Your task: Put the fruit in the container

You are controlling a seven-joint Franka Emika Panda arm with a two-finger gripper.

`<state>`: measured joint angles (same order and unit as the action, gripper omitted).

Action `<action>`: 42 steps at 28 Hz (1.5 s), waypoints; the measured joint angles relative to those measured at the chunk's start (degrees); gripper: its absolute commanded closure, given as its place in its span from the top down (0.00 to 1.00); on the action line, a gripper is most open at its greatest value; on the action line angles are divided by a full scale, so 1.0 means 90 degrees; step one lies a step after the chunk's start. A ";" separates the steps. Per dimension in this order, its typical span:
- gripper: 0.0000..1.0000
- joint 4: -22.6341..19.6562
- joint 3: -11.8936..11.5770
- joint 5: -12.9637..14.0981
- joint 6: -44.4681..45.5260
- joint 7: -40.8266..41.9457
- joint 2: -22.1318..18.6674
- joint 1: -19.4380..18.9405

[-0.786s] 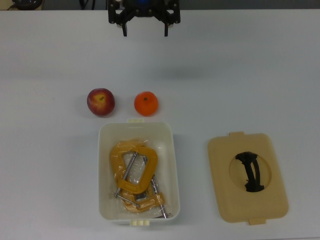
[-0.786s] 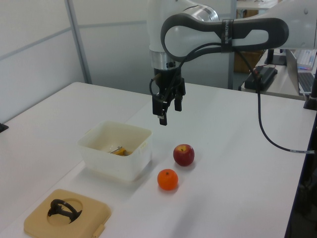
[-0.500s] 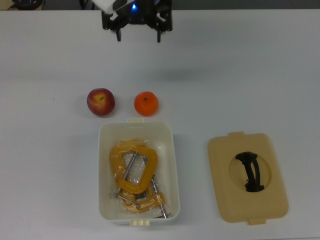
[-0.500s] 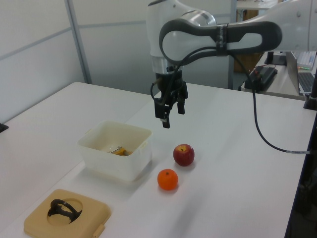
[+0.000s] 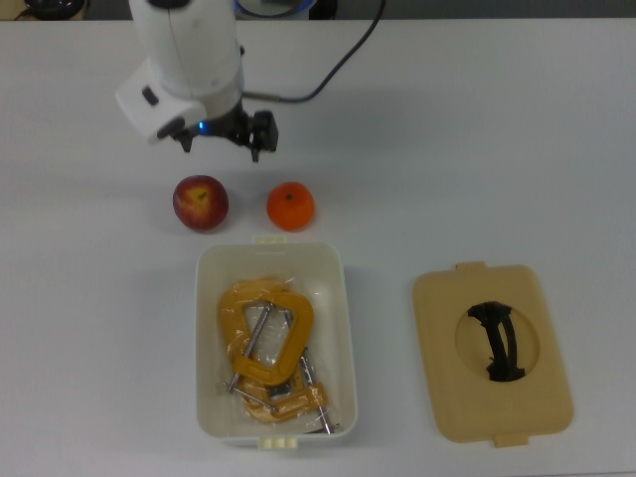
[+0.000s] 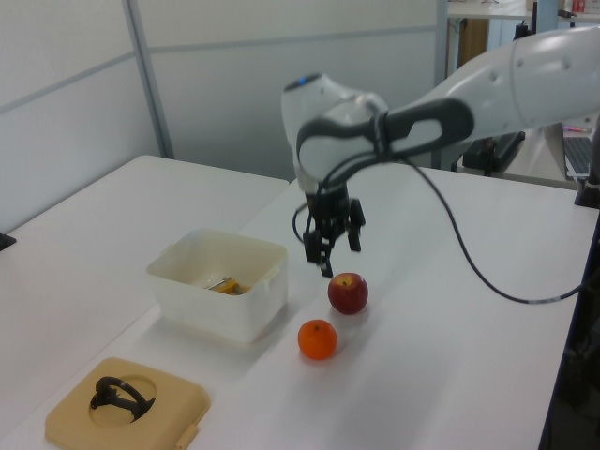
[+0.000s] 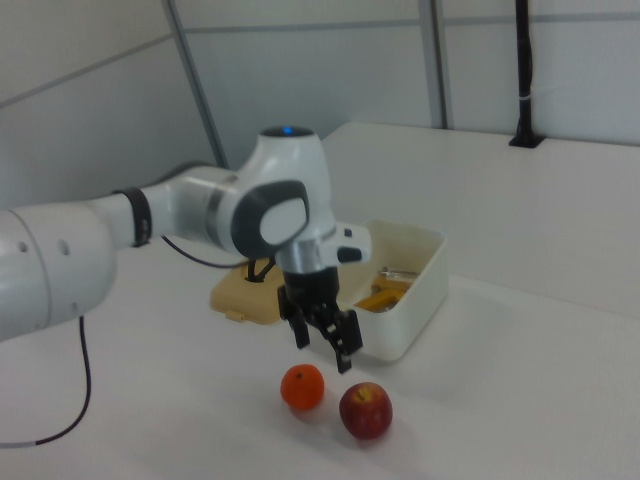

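Here, from the top view, the tool point(image 5: 219, 149) hangs over the white table point(image 5: 477, 149), just up-frame of the two fruits, its black fingers spread with a clear gap and nothing between them. The apple point(image 5: 201, 203) sits on the table toward the top view's left, the orange point(image 5: 290, 206) just beside it on its right, the two apart. Right below them is the white tub point(image 5: 344, 328), its upper short edge near the orange; inside lie yellow clamps point(image 5: 265, 338) with metal screws. Well apart, on the top view's right, the tan lid point(image 5: 437, 397) lies flat with its black handle point(image 5: 500, 341) up.

In the left view the tool point(image 6: 337, 255) hovers above the apple point(image 6: 348, 292) without touching it, fingers pointing down and parted. The orange point(image 6: 318, 339) is nearer the camera, the tub point(image 6: 187, 300) to the left view's left, and the lid point(image 6: 75, 417) in the near corner.

In the right view the tool point(image 7: 323, 345) hangs between the tub point(image 7: 425, 290) behind it and the two fruits in front, tilted slightly, fingers apart and empty. The apple point(image 7: 365, 410) rests on the table at the right view's right of the orange point(image 7: 302, 387), close by it. A corner of the lid point(image 7: 235, 298) shows behind the arm point(image 7: 200, 215).
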<state>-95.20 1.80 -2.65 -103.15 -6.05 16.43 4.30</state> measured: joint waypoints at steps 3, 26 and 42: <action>1.00 -0.0069 -0.0010 -0.0128 -0.0241 -0.0105 0.0316 0.0024; 0.90 -0.0084 -0.0052 -0.0673 -0.0640 -0.0338 0.0872 0.0448; 1.00 -0.0153 -0.0090 -0.0856 -0.1012 -0.0341 0.0971 0.0564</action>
<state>-96.58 0.99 -10.35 -112.26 -9.13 25.17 9.38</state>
